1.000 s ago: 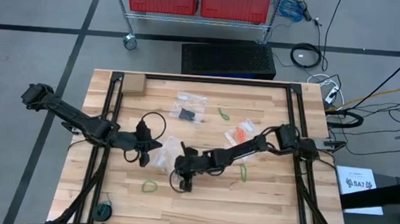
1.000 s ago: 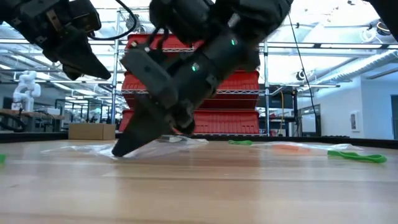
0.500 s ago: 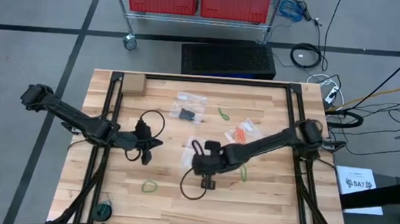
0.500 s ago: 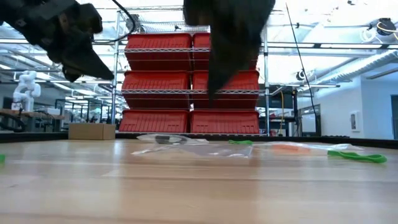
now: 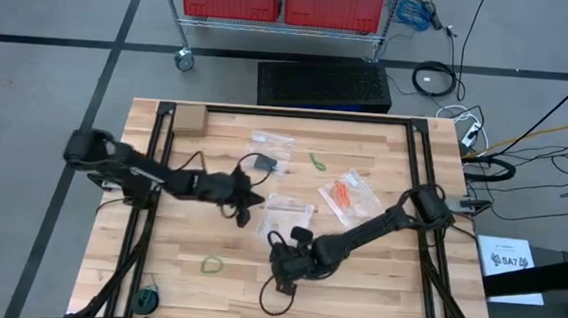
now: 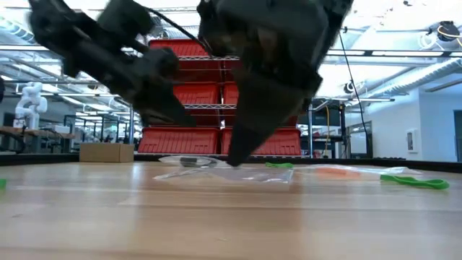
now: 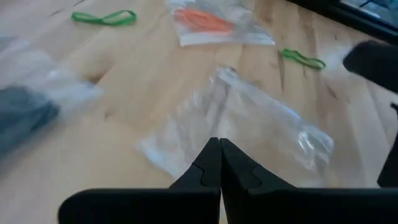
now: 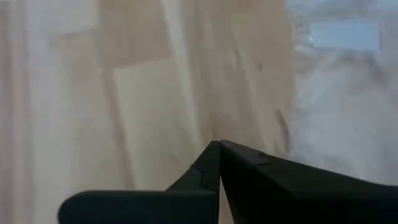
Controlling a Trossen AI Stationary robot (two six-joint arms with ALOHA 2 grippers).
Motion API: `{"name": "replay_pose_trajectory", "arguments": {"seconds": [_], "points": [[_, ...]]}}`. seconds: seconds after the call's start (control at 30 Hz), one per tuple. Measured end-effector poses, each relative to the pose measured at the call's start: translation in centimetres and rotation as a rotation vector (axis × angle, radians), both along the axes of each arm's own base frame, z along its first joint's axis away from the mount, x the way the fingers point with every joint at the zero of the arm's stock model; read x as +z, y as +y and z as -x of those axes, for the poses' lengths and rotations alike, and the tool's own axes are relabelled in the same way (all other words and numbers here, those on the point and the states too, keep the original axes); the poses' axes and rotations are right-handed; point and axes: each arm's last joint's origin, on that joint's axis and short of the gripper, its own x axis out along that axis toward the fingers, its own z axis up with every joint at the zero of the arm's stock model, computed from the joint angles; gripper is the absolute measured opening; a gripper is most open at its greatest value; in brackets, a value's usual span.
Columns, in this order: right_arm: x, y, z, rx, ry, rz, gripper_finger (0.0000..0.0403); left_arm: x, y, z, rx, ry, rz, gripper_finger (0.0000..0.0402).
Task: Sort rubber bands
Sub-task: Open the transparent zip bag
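Green rubber bands lie loose on the wooden table [image 5: 184,292]: one far back [image 5: 317,161], one near the front [image 5: 213,264], and one beside my right arm [image 7: 301,59]. Orange bands sit in a clear bag [image 5: 347,195], and black ones in another bag [image 5: 270,146]. An empty clear bag [image 5: 285,215] lies flat at mid-table. My left gripper [image 5: 251,199] is shut and hangs just above that bag's left end [image 7: 186,149]. My right gripper [image 5: 281,269] is shut, holds nothing, and points steeply down above bare wood nearer the front edge.
A small cardboard box [image 5: 189,119] stands at the far left corner. A dark roll [image 5: 146,297] lies at the near left corner. Black rails [image 5: 158,170] run along the table's left and right sides. A cable loop [image 5: 269,300] hangs from my right arm.
My left gripper has swung toward the table's right and come down over the empty bag. My right gripper, whose tip was down on that bag's right, near part, has lifted off, tipped more steeply and gone toward the near edge. The empty bag has slid well rightward.
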Motion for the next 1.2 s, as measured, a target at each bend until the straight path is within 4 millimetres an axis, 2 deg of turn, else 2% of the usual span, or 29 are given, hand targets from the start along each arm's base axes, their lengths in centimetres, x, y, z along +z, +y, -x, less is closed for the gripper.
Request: {"name": "replay_pose_trajectory", "arguments": {"seconds": [0.1,0.2,0.3,0.4,0.57,0.83,1.07,1.2], "points": [[-0.9,0.1,0.4,-0.050,0.028,0.047,0.0000,-0.6,1.9,-2.0,-0.013,-0.007,0.009,0.0000],[-0.9,0.1,0.5,-0.088,0.023,0.076,0.0000,-0.9,3.5,-4.2,-0.048,-0.007,0.017,0.0000],[-1.5,-0.2,1.0,-0.111,0.045,0.091,0.0000,-1.4,4.5,-6.2,-0.097,0.013,0.042,0.0000],[-2.2,-0.7,1.5,-0.141,0.066,0.088,0.0000,-2.4,5.1,-7.2,-0.106,0.077,0.045,0.0000],[-2.9,-1.0,2.2,-0.167,0.101,0.089,0.0000,-4.2,5.6,-6.9,-0.085,0.190,0.063,0.0000],[-2.1,-1.6,3.4,-0.166,0.184,0.140,0.0000,-5.2,4.8,-5.7,-0.086,0.273,0.077,0.0000],[-0.9,-3.4,5.4,-0.205,0.338,0.284,0.0000,-4.0,3.1,-4.2,-0.106,0.343,0.099,0.0000],[-0.7,-4.5,6.0,-0.226,0.407,0.365,0.0000,-3.3,1.2,-2.7,-0.134,0.359,0.125,0.0000]]}}
